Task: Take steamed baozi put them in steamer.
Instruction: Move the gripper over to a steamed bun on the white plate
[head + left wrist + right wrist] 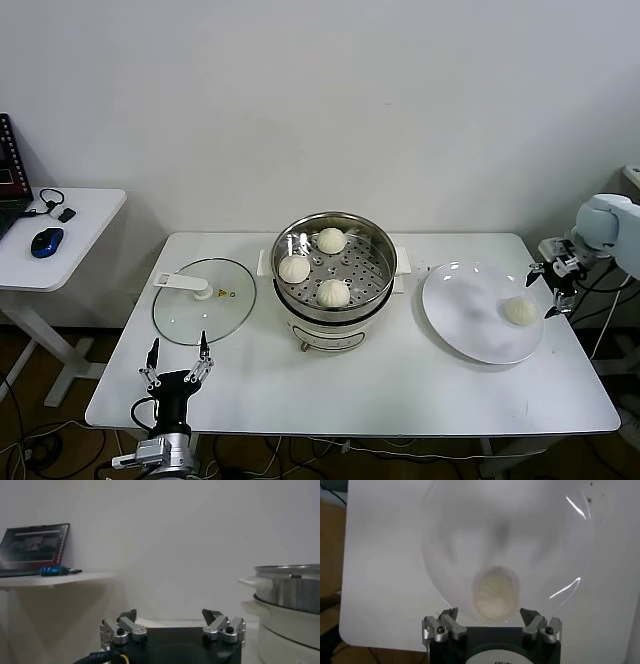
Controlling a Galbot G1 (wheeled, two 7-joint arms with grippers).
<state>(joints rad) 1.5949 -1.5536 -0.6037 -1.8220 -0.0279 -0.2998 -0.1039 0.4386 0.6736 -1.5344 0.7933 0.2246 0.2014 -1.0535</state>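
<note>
White table – last baozi point(519, 310) on plate point(470, 330), just beside right gripper's point(552, 288) wide-spread fingers

Lab or office: bare white wall, white table point(300, 390), side desk point(85, 225) with laptop point(35, 547).

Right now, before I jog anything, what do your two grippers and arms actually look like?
Both match: the left gripper and the right gripper have black bodies and silver metal fingers with black tips. A black cable and a yellow wire trail from the left one's base. The right arm's shell is pale blue-white and rounded, with dark cables hanging off it.
</note>
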